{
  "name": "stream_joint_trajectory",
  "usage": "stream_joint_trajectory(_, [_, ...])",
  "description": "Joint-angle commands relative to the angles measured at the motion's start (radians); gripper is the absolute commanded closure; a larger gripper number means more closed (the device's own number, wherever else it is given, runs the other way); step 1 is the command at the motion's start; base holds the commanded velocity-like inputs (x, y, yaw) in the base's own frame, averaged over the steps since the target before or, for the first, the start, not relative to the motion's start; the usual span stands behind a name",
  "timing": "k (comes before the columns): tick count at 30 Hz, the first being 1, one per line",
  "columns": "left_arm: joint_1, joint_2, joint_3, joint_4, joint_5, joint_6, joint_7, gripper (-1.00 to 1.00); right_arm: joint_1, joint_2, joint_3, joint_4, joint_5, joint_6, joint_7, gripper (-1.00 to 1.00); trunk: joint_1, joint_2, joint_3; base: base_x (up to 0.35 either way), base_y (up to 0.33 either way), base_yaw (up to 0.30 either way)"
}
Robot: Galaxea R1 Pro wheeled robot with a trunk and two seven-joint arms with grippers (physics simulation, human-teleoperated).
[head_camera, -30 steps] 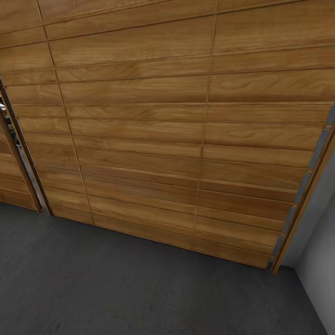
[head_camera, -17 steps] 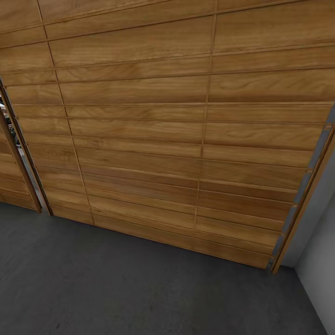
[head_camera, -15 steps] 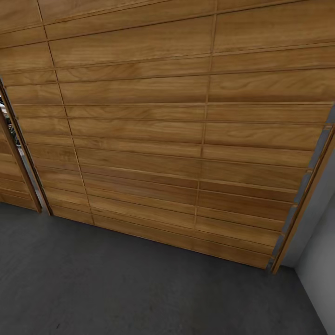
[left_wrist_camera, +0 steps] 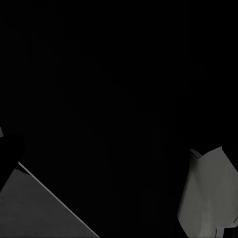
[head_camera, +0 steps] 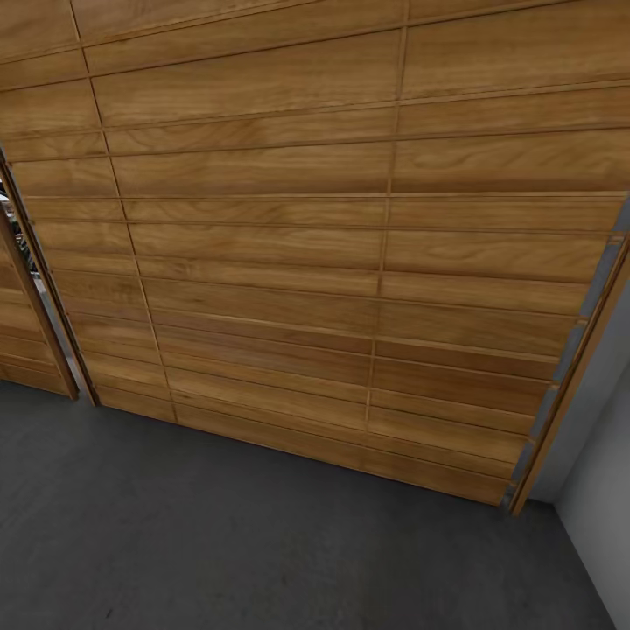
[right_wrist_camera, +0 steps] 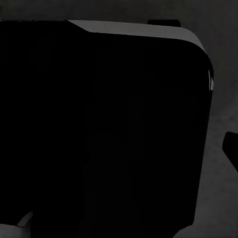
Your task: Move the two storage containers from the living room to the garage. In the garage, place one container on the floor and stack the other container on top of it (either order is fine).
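I am in the garage, facing its wide door of horizontal brown wooden slats (head_camera: 350, 262). The dark grey concrete floor (head_camera: 219, 542) stretches from the door's foot toward me. The two storage containers and the living room are out of view. The left wrist view is almost all black, with a wedge of grey floor (left_wrist_camera: 34, 213) and a pale grey shape (left_wrist_camera: 208, 193) at one edge. In the right wrist view a black block with rounded corners (right_wrist_camera: 99, 129) lies over dark grey floor (right_wrist_camera: 220, 198).
A pale grey wall (head_camera: 604, 490) meets the door frame at the right corner. At the far left a metal door track (head_camera: 52, 324) and a narrow gap separate this door from another slatted panel (head_camera: 22, 350).
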Motion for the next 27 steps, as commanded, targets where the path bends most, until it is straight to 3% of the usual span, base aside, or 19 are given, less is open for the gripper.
stream_joint_trajectory(1, [0.000,0.000,0.001,0.000,0.000,0.000,0.000,-1.00,-0.001,0.000,0.000,0.000,0.000,0.000,0.000,-1.00,0.000,0.000,-0.001,0.000,0.000,0.000])
stream_joint_trajectory(27, [0.000,-0.001,-0.002,-0.002,0.000,-0.027,0.000,-1.00,-0.001,0.000,0.002,-0.001,0.001,0.000,0.000,-1.00,0.000,0.000,-0.001,0.000,0.000,0.003])
